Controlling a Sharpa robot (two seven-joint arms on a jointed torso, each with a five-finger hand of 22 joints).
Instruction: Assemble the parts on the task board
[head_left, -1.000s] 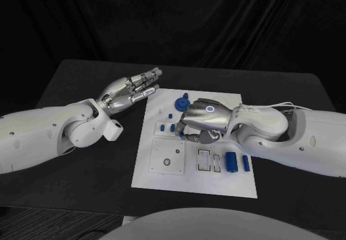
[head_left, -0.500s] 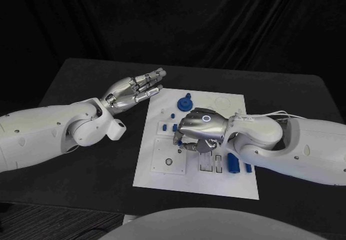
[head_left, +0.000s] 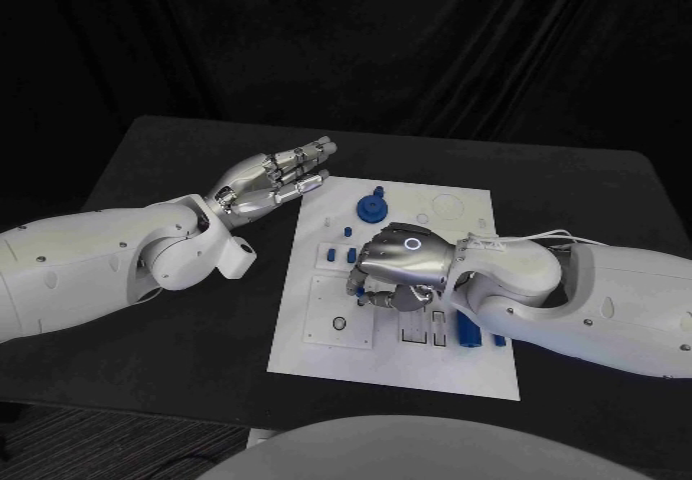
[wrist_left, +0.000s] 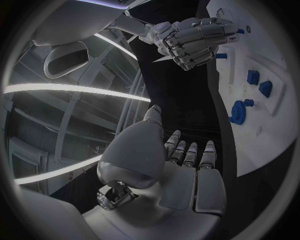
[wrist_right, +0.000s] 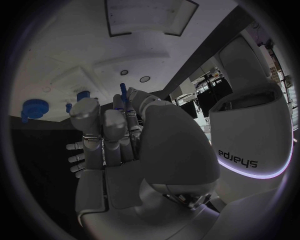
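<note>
Black table (head_left: 173, 330), centre of frame: carried flat white task board (head_left: 433, 365). Right hand (head_left: 397, 262), curled over board's middle, pinched slim blue peg part (wrist_right: 123, 93). Left hand (head_left: 274, 180), upper left, fingers straight, held nothing. Risked peg slipping or tilting during insertion.

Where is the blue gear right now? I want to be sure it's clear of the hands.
In the head view the blue gear sits on the far end of the task board, between the left hand and the right hand, touching neither.
</note>
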